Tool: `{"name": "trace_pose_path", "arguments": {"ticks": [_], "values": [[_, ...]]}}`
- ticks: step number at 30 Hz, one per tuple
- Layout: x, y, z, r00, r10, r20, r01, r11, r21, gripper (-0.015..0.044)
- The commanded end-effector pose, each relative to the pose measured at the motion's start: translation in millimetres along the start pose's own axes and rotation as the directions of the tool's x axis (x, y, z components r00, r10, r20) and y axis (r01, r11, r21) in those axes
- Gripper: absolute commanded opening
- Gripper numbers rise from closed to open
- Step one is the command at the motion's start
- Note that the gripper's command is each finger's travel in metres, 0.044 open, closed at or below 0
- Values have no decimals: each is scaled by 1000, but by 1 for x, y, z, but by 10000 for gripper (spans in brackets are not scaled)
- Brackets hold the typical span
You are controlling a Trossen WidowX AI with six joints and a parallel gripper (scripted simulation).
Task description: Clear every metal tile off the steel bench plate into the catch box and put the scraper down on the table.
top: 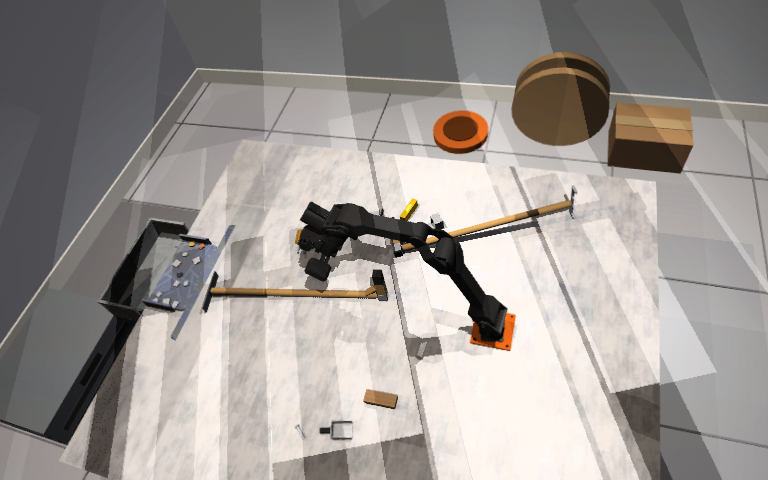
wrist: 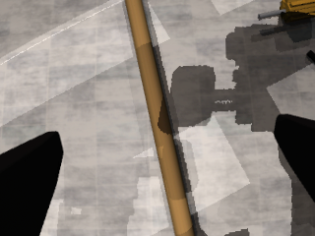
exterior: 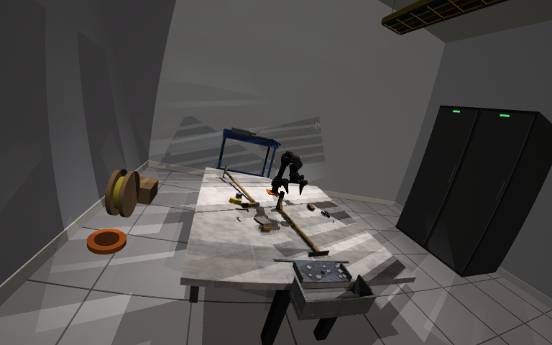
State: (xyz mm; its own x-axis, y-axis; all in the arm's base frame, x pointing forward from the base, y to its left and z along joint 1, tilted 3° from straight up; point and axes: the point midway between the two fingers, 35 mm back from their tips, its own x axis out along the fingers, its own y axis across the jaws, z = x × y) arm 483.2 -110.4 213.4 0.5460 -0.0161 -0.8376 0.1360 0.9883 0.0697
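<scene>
The long scraper point(top: 294, 293) point(exterior: 299, 229) point(wrist: 148, 74) lies on the table, its wide dark blade near the steel bench plate point(top: 195, 277) point(exterior: 327, 278) and its black upright block at the other end. Several pale metal tiles point(top: 196, 260) point(exterior: 309, 267) lie scattered on the plate, with two orange-yellow pieces in one corner. The catch box point(top: 121, 311) point(exterior: 325, 309) sits at the plate's far end; I can make out no tile in it. My gripper point(top: 312, 243) point(exterior: 293, 192) point(wrist: 171, 133) is wide open and empty above the table. In the wrist view the wooden handle runs below, between the fingers.
A second long-handled tool point(top: 509, 220) point(exterior: 240, 187) lies behind the arm. A yellow screwdriver point(exterior: 266, 228) point(wrist: 297, 6) lies beside the scraper. A yellow block point(top: 408, 209) point(exterior: 235, 200), a wooden block point(top: 380, 398) point(exterior: 310, 206) and a thin bar point(top: 181, 325) before the plate also show.
</scene>
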Motion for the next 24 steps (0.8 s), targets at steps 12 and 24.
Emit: {"name": "trace_pose_path", "arguments": {"ticks": [12, 24], "values": [[51, 8, -9, 993, -23, -114, 19, 999, -35, 440], [94, 15, -22, 976, -44, -211, 31, 997, -67, 440]]}}
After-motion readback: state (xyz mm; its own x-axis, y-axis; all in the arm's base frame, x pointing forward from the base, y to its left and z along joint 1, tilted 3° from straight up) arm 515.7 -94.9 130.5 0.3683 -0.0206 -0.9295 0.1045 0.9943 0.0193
